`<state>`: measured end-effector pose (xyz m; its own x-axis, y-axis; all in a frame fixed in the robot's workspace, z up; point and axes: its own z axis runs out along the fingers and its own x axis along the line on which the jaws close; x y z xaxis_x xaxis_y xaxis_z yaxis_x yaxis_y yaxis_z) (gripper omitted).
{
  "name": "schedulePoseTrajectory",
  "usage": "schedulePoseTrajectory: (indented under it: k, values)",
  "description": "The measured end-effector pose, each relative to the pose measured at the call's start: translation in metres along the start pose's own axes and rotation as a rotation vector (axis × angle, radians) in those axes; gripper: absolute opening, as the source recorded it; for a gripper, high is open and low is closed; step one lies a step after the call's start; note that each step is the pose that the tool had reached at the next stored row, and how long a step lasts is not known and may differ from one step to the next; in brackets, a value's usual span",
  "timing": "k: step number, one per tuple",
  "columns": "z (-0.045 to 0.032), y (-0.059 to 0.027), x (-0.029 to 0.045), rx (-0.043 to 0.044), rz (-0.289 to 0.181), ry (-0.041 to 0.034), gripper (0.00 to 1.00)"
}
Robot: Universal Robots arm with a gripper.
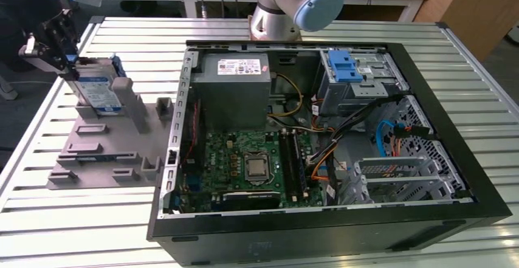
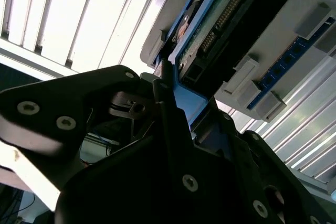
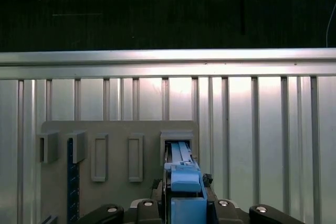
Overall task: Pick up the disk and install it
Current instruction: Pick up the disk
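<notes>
At about ten o'clock in the exterior view, the claw (image 1: 69, 61) is clamped on the upper edge of the disk (image 1: 97, 90). The disk stands upright on a grey slotted rack (image 1: 97, 152) on the ribbed metal bench (image 1: 81, 231). Its lower edge seems to sit in a slot, though that is hard to tell. At three o'clock from the rack lies an open computer case (image 1: 324, 231). In the first wrist view, the disk's blue frame sits between the claw's two sides.

I get the exterior view from high up, angled down over most of the bench (image 1: 81, 231), case (image 1: 324, 231) mid-frame. First wrist view looks down past the gripper (image 3: 185, 187) onto the holder (image 3: 115, 129), close. Second wrist view even closer, skewed. All three share disk (image 1: 96, 92) and holder.
</notes>
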<state>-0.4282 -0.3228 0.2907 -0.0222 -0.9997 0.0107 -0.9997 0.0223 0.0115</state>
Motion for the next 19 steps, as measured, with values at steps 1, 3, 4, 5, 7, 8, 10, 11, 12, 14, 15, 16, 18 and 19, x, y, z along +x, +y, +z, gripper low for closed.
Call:
schedulePoseTrajectory:
  k: [1, 3, 4, 5, 7, 8, 10, 11, 12, 14, 15, 16, 18, 19]
  values:
    - [0.0000, 0.0000, 0.0000, 0.0000, 0.000, 0.0001, 0.36]
    - [-0.0005, 0.0000, 0.0000, -0.0002, 0.000, 0.0001, 0.36]
    - [-0.0016, 0.0000, 0.0000, -0.0003, 0.000, 0.0002, 0.36]
    - [-0.0026, 0.0000, 0.0000, 0.0001, 0.000, 0.0000, 0.36]
    - [-0.0057, 0.0001, 0.0001, 0.0000, 0.000, 0.0001, 0.36]
    - [-0.0076, 0.0001, 0.0001, 0.0000, 0.000, 0.0001, 0.36]
    - [-0.0116, 0.0001, 0.0001, 0.0001, 0.000, 0.0000, 0.36]
    - [-0.0135, 0.0002, 0.0002, 0.0001, 0.000, 0.0001, 0.36]
    - [-0.0154, 0.0002, 0.0002, 0.0001, 0.000, 0.0000, 0.36]
    - [-0.0184, 0.0002, 0.0002, 0.0000, 0.000, 0.0001, 0.36]
    - [-0.0194, 0.0002, 0.0002, 0.0000, 0.000, 0.0001, 0.36]
    - [-0.0207, 0.0003, 0.0002, 0.0001, 0.000, 0.0000, 0.36]
    - [-0.0239, 0.0003, 0.0003, -0.0002, 0.000, -0.0007, 0.36]
    - [-0.0257, 0.0003, 0.0003, -0.0006, 0.000, -0.0010, 0.36]
